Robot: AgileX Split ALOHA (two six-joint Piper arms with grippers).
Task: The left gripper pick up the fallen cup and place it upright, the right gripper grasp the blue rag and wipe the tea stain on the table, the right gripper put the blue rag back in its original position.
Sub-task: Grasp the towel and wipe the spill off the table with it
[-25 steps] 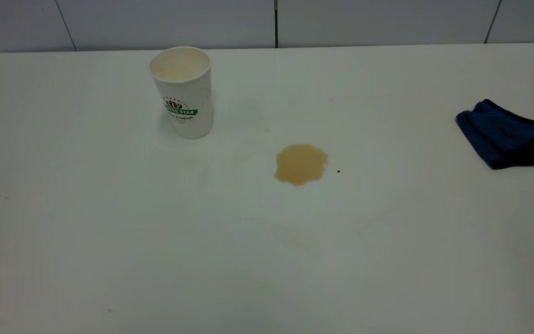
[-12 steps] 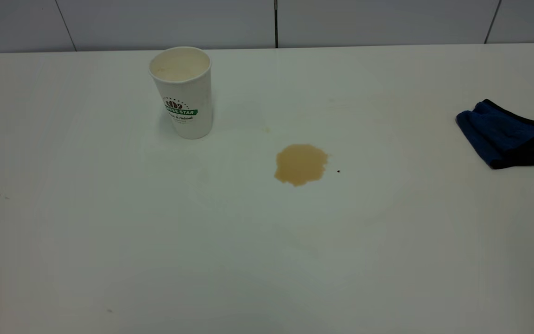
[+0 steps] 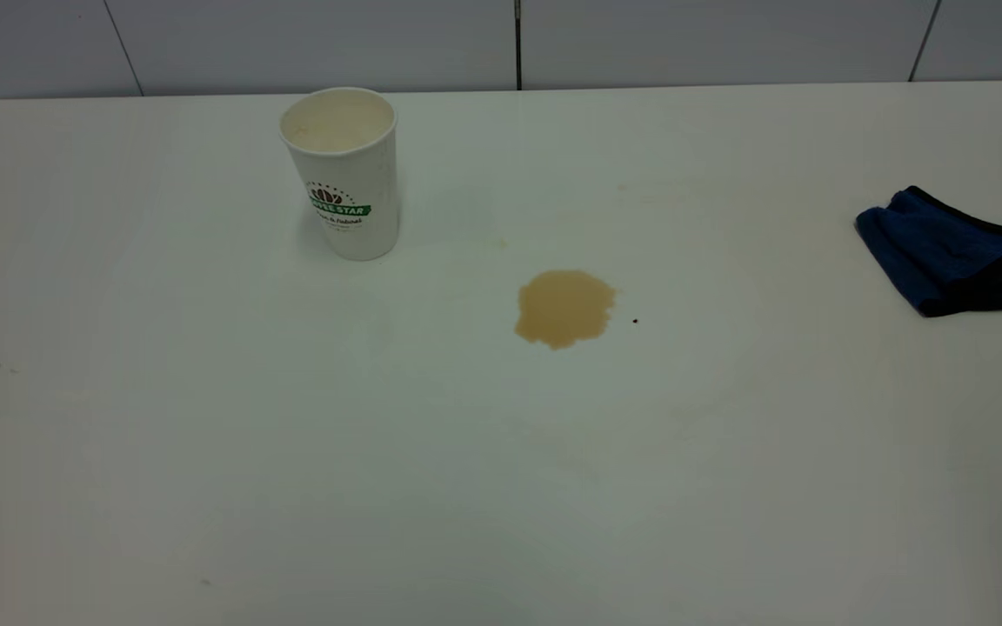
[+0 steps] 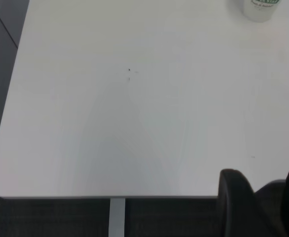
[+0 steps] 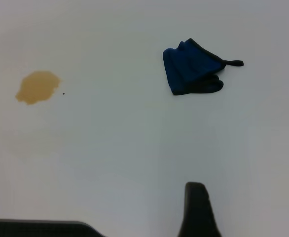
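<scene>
Nearest to us in the exterior view lies a broad bare stretch of the table (image 3: 292, 487), white and smooth, with neither arm reaching over it. In the left wrist view we see two dark fingers (image 4: 235, 202) of the left gripper (image 4: 263, 205) hanging past the table's near edge, over the dark floor; there is a gap between them, yet we cannot tell how far they stand apart. In the right wrist view only a single black finger (image 5: 198, 207) of the right gripper (image 5: 199, 210) shows, high over the table near its edge, so we cannot tell whether that claw is spread or pressed together. Neither gripper holds anything that we can see.

Farther in, about the middle of the table, we find the tea stain (image 3: 564, 307), a roundish light-brown patch, with a tiny black speck (image 3: 636, 321) just beside it on the right. Well apart from it, near the right edge, the blue rag (image 3: 945, 252) lies crumpled, its black edging trailing toward the edge.

Farthest back and to the left of the stain, the cup (image 3: 343, 172) stands upright near the table's far edge, mouth up, its green band facing us. Behind the table runs a pale panelled wall (image 3: 310, 39).
</scene>
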